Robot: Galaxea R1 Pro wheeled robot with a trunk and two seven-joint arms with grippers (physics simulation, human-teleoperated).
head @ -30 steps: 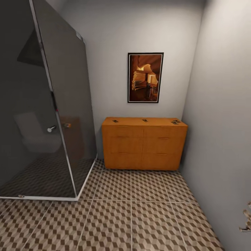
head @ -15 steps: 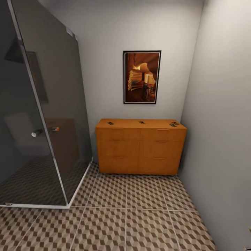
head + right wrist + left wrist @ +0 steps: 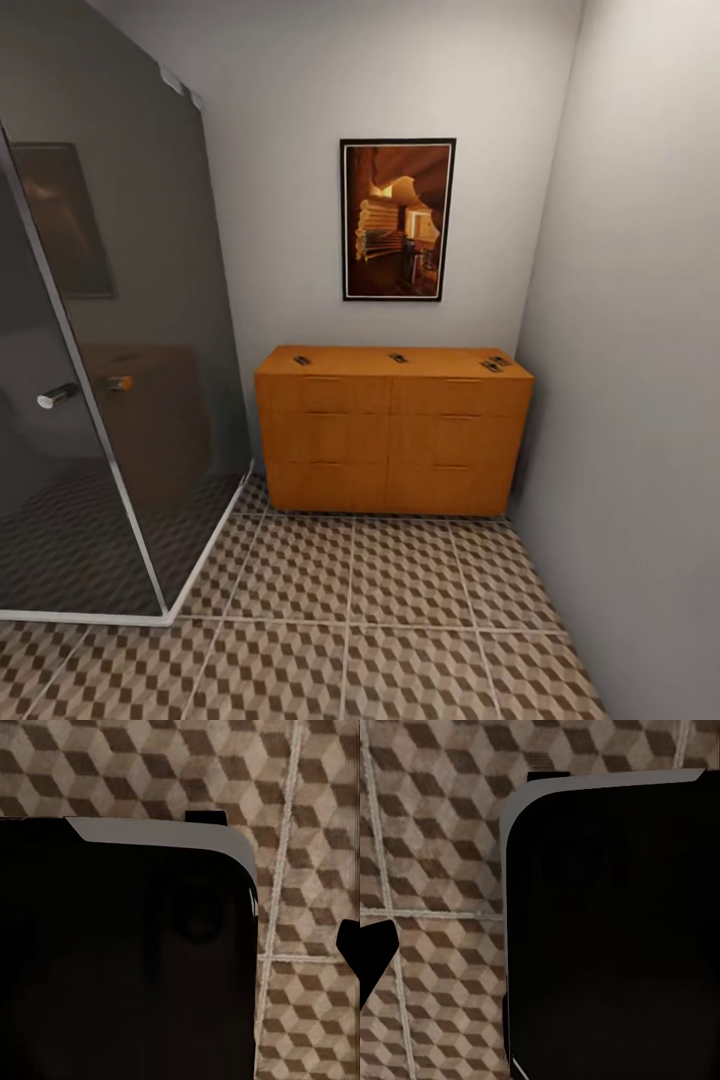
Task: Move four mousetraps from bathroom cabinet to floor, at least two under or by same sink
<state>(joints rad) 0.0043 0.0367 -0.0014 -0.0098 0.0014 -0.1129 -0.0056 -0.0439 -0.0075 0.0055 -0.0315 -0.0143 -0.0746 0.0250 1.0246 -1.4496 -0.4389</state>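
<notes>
Wooden cabinet [image 3: 392, 430], mousetraps [image 3: 398, 357] on top, patterned floor [image 3: 400, 640]

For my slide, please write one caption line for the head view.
Mousetraps on an orange cabinet beneath a framed picture.

We see an orange wooden cabinet [image 3: 392, 430] standing on the bathroom floor [image 3: 350, 620] against the back wall. On its top lie the mousetraps: one [image 3: 301, 360] near the left edge, one [image 3: 399, 357] about midway, and two [image 3: 495, 363] close together at the right edge
</notes>
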